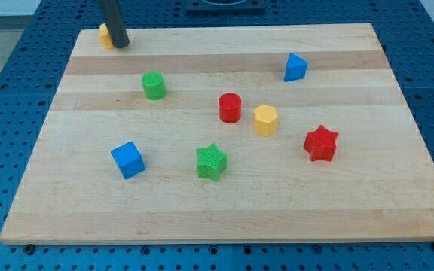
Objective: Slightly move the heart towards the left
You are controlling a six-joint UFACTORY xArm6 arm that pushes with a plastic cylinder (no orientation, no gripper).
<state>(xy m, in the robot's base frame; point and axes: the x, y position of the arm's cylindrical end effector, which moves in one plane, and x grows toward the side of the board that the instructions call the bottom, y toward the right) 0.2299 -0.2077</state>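
Upper left, my tip [121, 45] touches the right side of the half-hidden yellow block [105, 35], likely the heart; leftward nudge seemingly undone; tool, a bare rod, grasps nothing.

The worktop [224, 207] is pale wood with a smooth, matt finish, its grain running in long bands of lighter and darker planks. On it, the green star [211, 162] and red star [321, 143] look like matt plastic with fine ribbed faces, while the blue cube [128, 159] and yellow hexagonal block [265, 120] look smoother. The rod at the upper left of the frame is dark with a dull sheen, down to my tip [120, 45].
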